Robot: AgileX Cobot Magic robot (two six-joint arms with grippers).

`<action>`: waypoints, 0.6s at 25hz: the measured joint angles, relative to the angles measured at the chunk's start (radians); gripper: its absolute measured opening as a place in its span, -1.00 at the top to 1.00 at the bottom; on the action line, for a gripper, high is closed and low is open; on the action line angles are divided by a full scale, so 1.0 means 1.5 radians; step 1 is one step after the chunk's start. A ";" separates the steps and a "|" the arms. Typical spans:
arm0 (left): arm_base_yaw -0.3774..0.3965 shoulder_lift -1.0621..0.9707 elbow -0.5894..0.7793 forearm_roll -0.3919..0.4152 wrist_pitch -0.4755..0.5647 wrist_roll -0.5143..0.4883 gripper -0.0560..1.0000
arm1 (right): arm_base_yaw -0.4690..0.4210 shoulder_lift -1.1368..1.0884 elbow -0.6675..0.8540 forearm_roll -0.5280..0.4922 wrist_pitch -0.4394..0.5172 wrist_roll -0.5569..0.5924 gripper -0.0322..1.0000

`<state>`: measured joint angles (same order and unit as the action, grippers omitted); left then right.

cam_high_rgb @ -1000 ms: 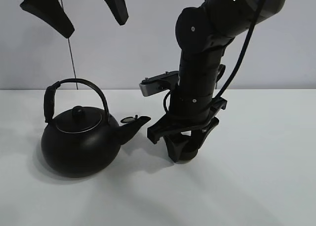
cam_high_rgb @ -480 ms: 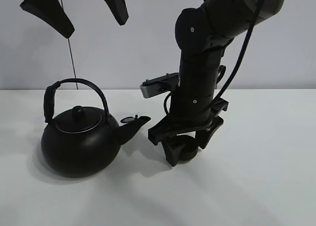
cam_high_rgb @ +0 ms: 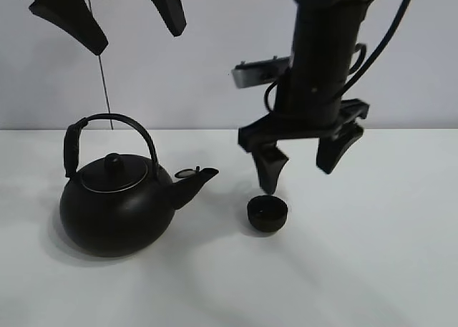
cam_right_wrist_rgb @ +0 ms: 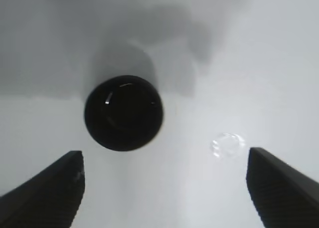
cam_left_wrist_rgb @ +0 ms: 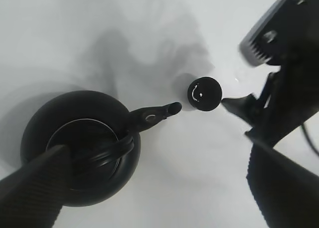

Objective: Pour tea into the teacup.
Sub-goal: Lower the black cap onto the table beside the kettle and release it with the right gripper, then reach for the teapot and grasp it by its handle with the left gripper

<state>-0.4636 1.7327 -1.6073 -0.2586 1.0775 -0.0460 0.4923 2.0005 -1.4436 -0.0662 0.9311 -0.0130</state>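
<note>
The small black teacup [cam_high_rgb: 267,214] [cam_left_wrist_rgb: 204,93] [cam_right_wrist_rgb: 123,113] stands upright on the white table, just right of the spout [cam_high_rgb: 195,180] of the round black kettle [cam_high_rgb: 118,209] [cam_left_wrist_rgb: 82,148]. My right gripper [cam_high_rgb: 303,159] [cam_right_wrist_rgb: 164,193] hangs open above the teacup, slightly to its right, touching nothing. High over the kettle, my left gripper [cam_high_rgb: 118,12] [cam_left_wrist_rgb: 157,198] is open and empty. No tea is in view; the cup's inside looks dark.
The right arm [cam_left_wrist_rgb: 279,88] rises beside the cup. A small clear ring-shaped droplet mark [cam_right_wrist_rgb: 228,144] lies on the table near the cup. The kettle's arched handle [cam_high_rgb: 114,123] stands upright.
My right gripper opened, let go of the teacup and rose well above it. The teacup stays on the table. The left gripper and the kettle have not moved.
</note>
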 joint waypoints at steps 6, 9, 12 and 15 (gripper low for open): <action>0.000 0.000 0.000 0.000 0.000 0.000 -0.41 | -0.112 -0.096 0.000 0.095 0.032 0.025 -0.29; 0.000 0.000 0.000 0.000 0.000 0.000 -0.41 | -0.161 -0.127 0.000 0.162 0.044 0.026 -0.33; 0.000 0.000 0.000 0.000 0.000 0.000 -0.41 | -0.190 -0.152 0.000 0.174 0.054 0.026 -0.33; 0.000 0.000 0.000 0.000 0.000 0.000 -0.41 | -0.200 -0.156 0.000 0.174 0.069 0.027 -0.33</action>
<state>-0.4636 1.7327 -1.6073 -0.2586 1.0767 -0.0460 0.1930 1.7662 -1.4436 0.1949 1.0342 0.0271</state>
